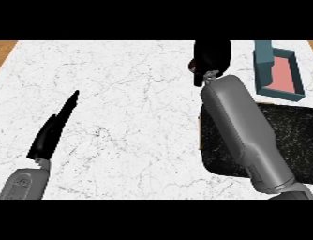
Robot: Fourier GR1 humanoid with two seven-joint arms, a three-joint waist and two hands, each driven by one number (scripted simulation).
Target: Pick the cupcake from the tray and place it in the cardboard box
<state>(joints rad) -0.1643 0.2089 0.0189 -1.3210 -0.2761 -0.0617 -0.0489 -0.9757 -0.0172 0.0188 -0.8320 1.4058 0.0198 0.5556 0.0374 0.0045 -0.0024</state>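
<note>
Reaching right hand [210, 58] past tray [304, 140], near box [278, 70]

No readable text, label, brand, number or sign anywhere: none near either hand, none on any surface shown.

One dark tray [304, 140], one blue box [264, 61], two hands: left [52, 131], right [211, 58].

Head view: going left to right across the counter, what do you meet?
Left hand, straight-fingered, at the lower left → bare marble counter → right hand, reaching far → blue box with a pink floor, at the far right, beyond the dark tray.
</note>
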